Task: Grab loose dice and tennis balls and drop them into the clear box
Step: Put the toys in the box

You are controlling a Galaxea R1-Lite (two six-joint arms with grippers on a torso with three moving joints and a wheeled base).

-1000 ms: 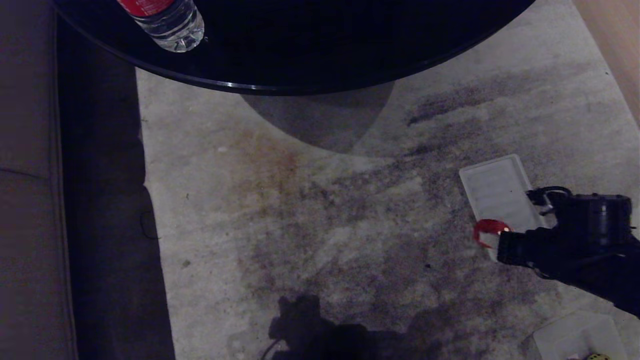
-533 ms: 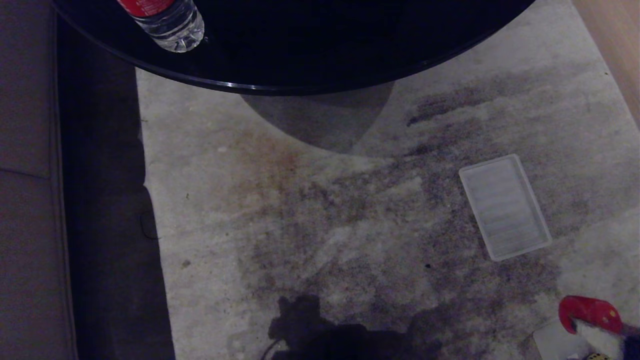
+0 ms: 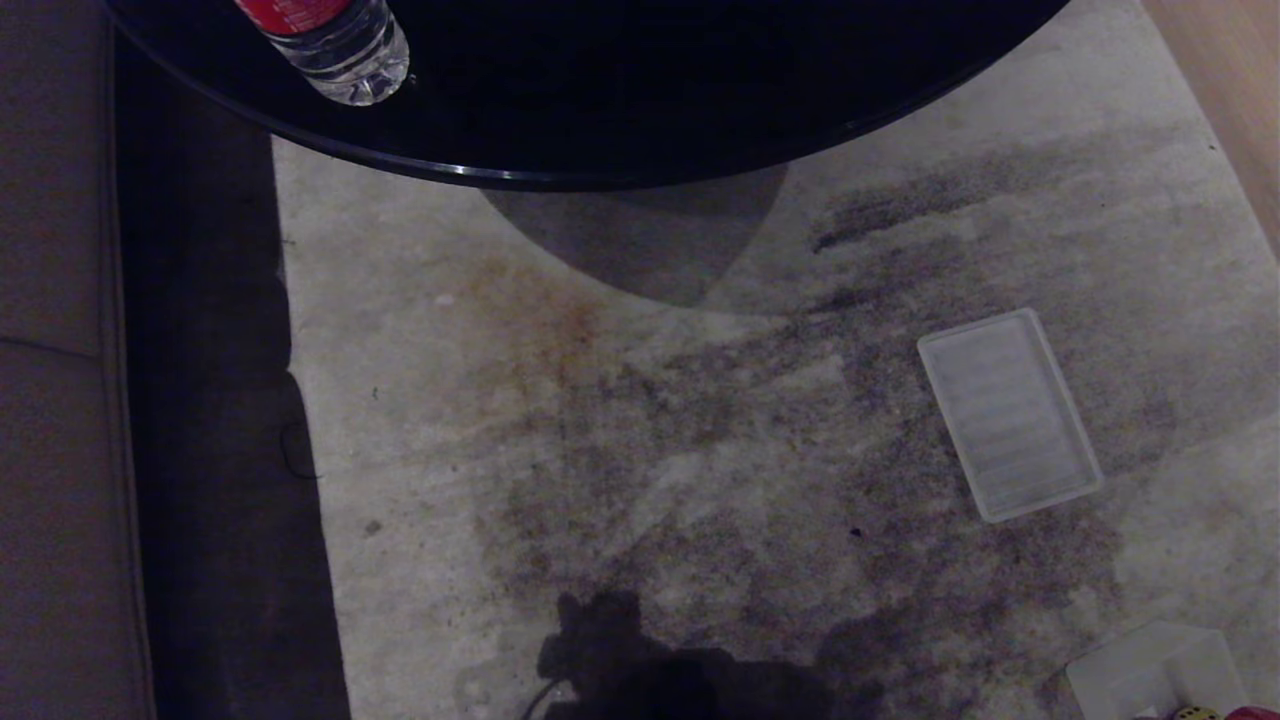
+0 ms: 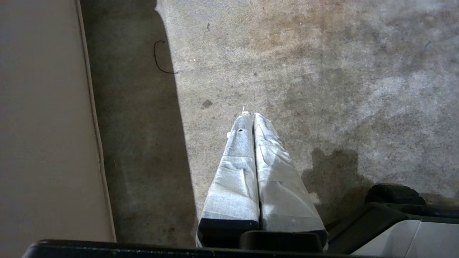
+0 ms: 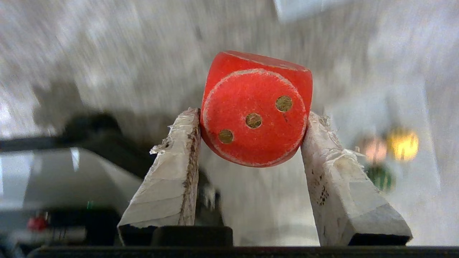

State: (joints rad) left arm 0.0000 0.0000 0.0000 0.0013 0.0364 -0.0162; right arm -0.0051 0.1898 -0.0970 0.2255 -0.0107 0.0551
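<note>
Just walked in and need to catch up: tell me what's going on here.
The right gripper is clamped on the red die, three-pip face toward its camera, above the stained carpet. The clear box sits at the head view's bottom right corner, with a yellow die at its edge. The left gripper hangs shut and idle beside the sofa.

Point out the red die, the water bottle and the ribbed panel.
red die [image 5: 254,120]: right wrist view, its three-pip face.
water bottle [image 3: 345,50]: head view, clear lower body.
ribbed panel [image 3: 1008,413]: head view, centre of its surface.
</note>
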